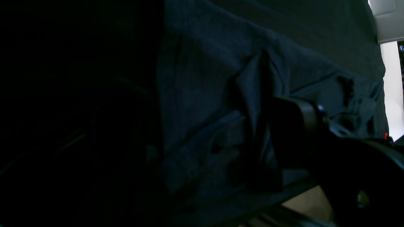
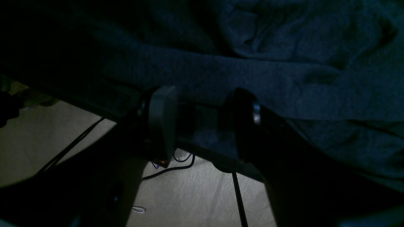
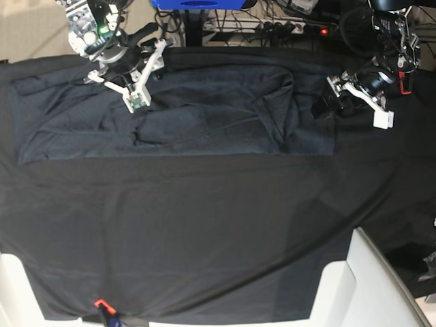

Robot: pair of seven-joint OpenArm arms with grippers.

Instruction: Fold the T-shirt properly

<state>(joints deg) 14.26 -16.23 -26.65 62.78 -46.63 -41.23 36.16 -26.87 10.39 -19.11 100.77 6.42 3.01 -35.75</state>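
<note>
While the large slate-grey thin-fabric T-shirt (image 3: 170, 119) is lying half-folded between both arms, the left gripper (image 3: 325, 103) is hanging spread wide and empty, the right gripper (image 2: 202, 123) is standing part-open above the shirt, with no bite on it.

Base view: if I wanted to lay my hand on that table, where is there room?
The wide black tablecloth between the T-shirt's near edge and the white panels lies bare. The far strip is crowded: shirt, right gripper, left gripper.
</note>
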